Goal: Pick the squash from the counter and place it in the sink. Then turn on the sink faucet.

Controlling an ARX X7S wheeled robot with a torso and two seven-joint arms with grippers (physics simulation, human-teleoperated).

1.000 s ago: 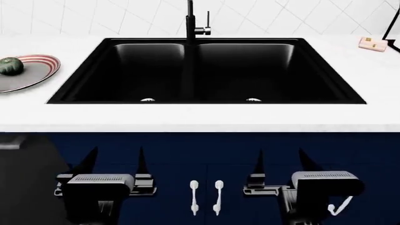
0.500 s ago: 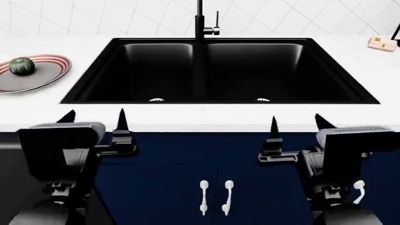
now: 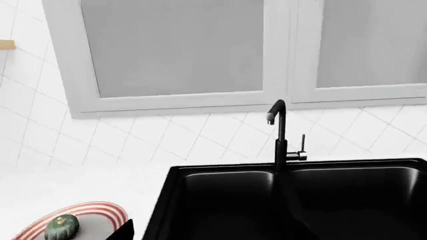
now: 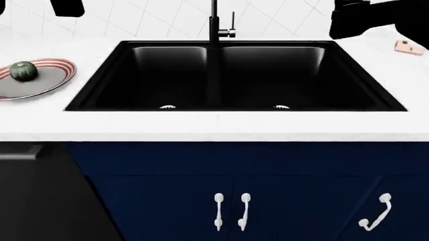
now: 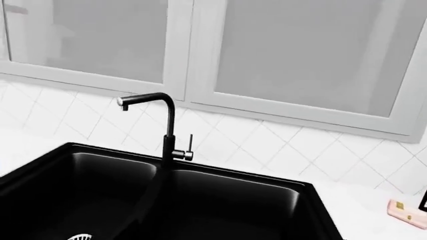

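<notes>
Left wrist view: the squash (image 3: 61,226) is seen on a striped plate (image 3: 100,212), at nine o'clock of the sink (image 3: 293,200).

Head view: the squash (image 4: 23,71) is judged firm, rounded, slippery; opposite flanks are advised. Gripper states cannot be told.

Right wrist view: the sink faucet (image 5: 167,130) is shown, among other things.

Head view: both arms are raised, showing only as dark shapes cut by the frame's upper edge. The left arm (image 4: 67,6) sits at eleven o'clock, the right arm (image 4: 375,19) at one o'clock, larger. Neither gripper's fingers show clearly, so their state is unreadable.
</notes>
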